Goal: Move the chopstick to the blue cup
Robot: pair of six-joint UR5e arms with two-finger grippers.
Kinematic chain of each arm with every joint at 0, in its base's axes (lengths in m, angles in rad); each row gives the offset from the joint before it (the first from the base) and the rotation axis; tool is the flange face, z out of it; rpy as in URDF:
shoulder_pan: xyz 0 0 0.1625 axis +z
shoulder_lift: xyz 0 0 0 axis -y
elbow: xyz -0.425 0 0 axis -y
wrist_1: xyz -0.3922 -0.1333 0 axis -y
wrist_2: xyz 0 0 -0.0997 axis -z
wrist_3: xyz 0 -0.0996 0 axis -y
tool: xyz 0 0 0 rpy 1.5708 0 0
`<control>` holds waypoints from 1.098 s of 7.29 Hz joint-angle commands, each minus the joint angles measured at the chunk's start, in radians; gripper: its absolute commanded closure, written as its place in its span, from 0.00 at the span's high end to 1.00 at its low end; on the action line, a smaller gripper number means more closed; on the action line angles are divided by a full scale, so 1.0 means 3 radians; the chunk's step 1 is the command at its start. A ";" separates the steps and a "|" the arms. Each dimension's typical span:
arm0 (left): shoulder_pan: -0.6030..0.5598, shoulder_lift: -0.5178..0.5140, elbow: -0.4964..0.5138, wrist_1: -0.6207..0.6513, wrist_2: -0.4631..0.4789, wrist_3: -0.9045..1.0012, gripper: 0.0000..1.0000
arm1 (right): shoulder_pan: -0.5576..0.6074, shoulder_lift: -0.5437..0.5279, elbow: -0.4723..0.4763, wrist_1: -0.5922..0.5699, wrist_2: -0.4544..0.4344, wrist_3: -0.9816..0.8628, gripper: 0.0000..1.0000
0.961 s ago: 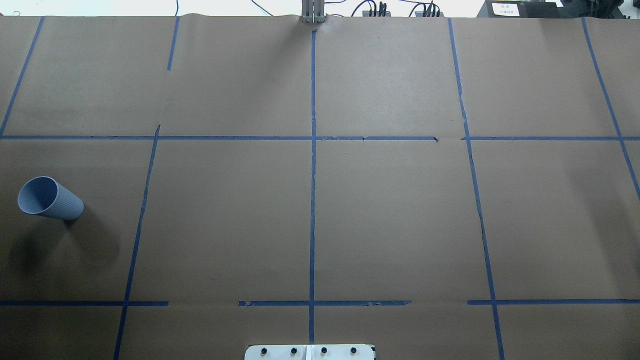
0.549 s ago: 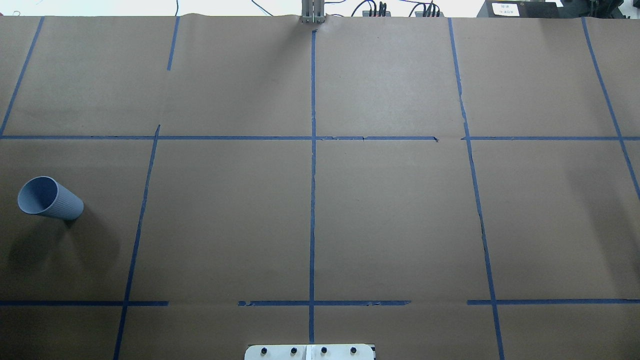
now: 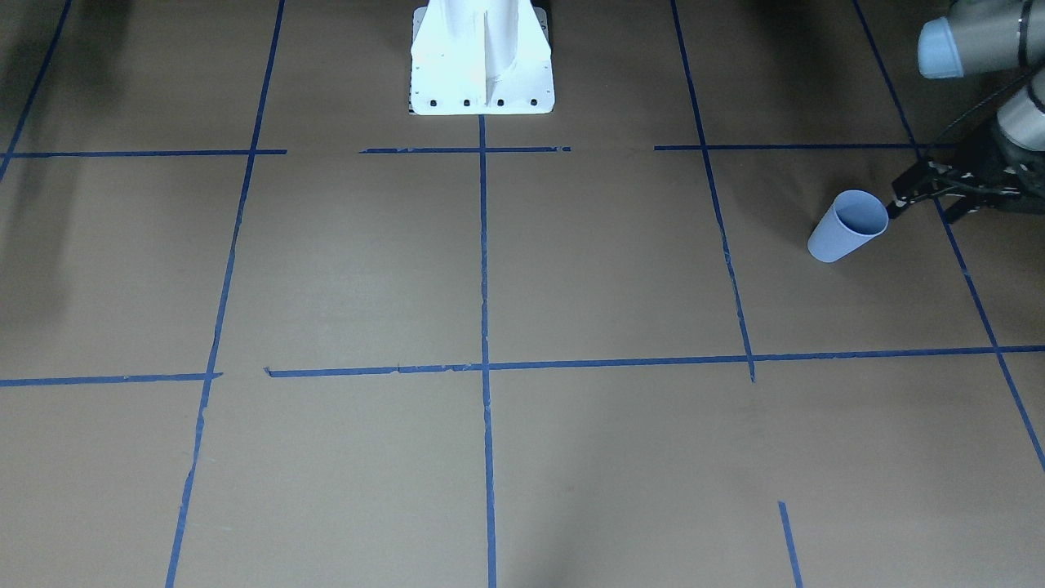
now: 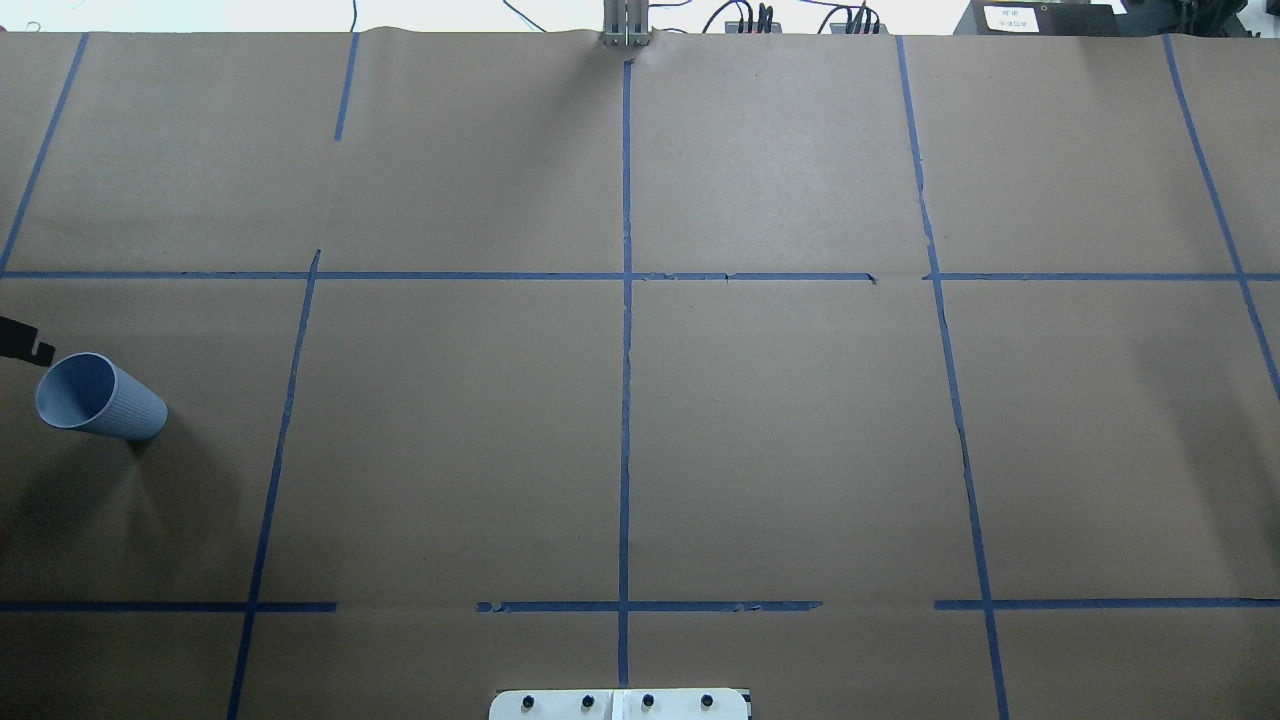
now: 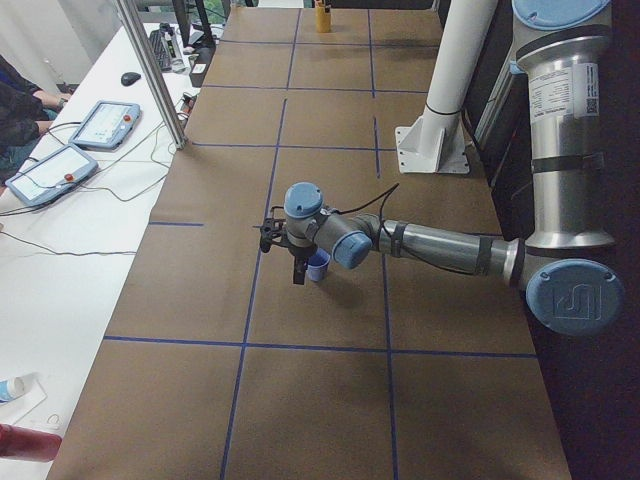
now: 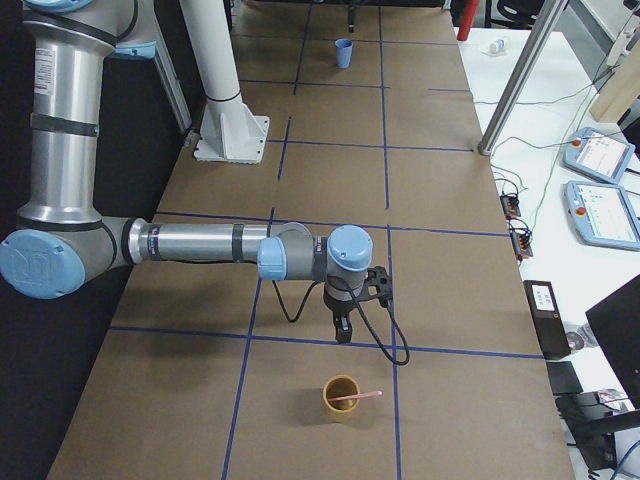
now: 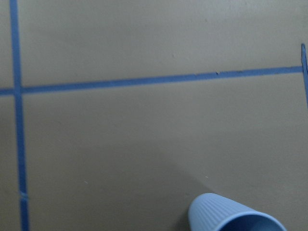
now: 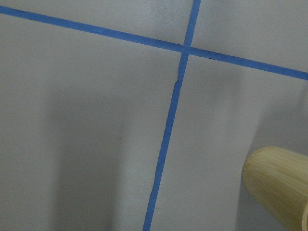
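chopstick [image 6: 357,396] is resting in a tan cup [image 6: 340,403] on the worktop [image 3: 571,269], poking over its rim. right tool [image 6: 343,332] is hanging near it; its fingers are wide. blue cup [image 3: 847,226] is standing well apart, left tool [image 3: 921,206] hovering just beside its rim, fingers wide.

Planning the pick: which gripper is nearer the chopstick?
Right. The right gripper hovers close beside the tan cup holding the chopstick; the left gripper is at the table's opposite end, next to the blue cup.
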 commanded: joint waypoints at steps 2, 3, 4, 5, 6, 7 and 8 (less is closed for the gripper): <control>0.0342 0.0055 -0.0022 -0.0016 0.0285 -0.0301 1.00 | 0.0000 0.0001 -0.0004 0.0004 -0.0004 0.0000 1.00; 0.0388 0.0055 0.0018 -0.0021 0.0286 -0.0346 1.00 | 0.0000 0.0001 -0.0010 -0.0001 -0.0004 -0.0005 1.00; 0.0414 0.0045 0.0039 -0.0021 0.0291 -0.0347 1.00 | 0.0000 0.0006 -0.0010 -0.0001 -0.0004 -0.0005 1.00; 0.0419 0.0035 0.0039 -0.0016 0.0291 -0.0352 0.82 | 0.0000 0.0016 -0.0015 -0.0001 -0.0004 0.0000 1.00; 0.0420 0.0004 0.0065 -0.0016 0.0291 -0.0362 0.33 | -0.0005 0.0016 -0.0020 -0.0001 -0.0004 -0.0005 1.00; 0.0425 -0.0006 0.0085 -0.0016 0.0291 -0.0357 0.07 | 0.0000 0.0021 -0.0020 -0.0001 -0.0004 -0.0005 1.00; 0.0425 -0.0011 0.0090 -0.0016 0.0291 -0.0362 0.05 | -0.0005 0.0021 -0.0020 -0.0001 -0.0004 -0.0005 1.00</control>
